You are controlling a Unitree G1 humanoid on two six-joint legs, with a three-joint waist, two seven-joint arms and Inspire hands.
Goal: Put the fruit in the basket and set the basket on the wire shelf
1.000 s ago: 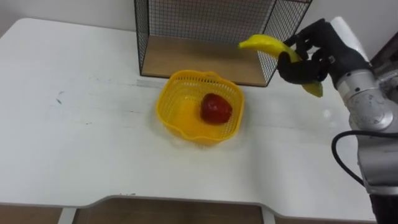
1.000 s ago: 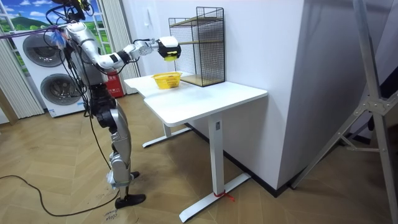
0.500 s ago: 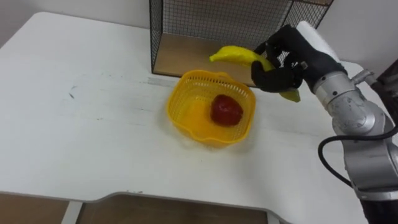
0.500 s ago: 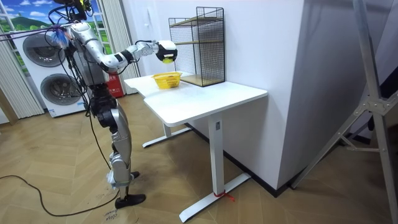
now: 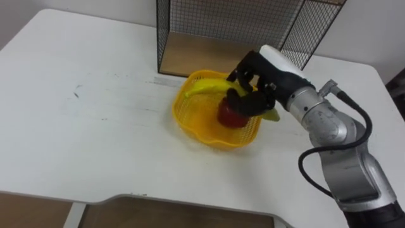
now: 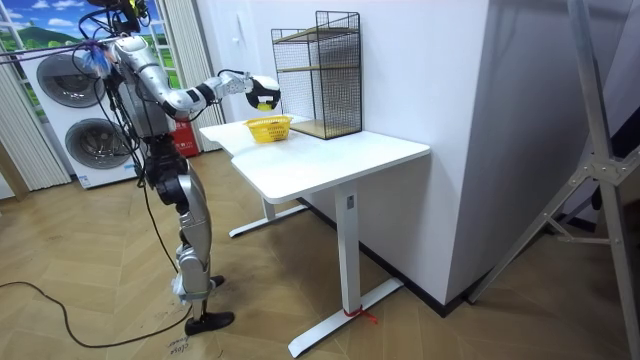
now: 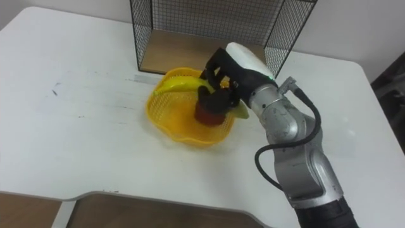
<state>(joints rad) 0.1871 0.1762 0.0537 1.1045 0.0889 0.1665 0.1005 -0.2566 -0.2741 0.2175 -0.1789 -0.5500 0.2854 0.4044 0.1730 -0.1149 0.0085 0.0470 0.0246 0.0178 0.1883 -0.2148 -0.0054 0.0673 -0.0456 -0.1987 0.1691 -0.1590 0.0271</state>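
Here, the right hand (image 5: 253, 87), fingers curled round a banana (image 5: 204, 86) whose middle they hide, hangs above the yellow basket (image 5: 193, 124). Beneath the palm a half-covered red fruit (image 5: 228, 119) lies inside. Just beyond stands the wire shelf (image 5: 221, 25), its top cut off.

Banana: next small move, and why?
Probably open the right robot hand and let go: it is curled round the banana, which hangs low over the basket, just above the red fruit inside.
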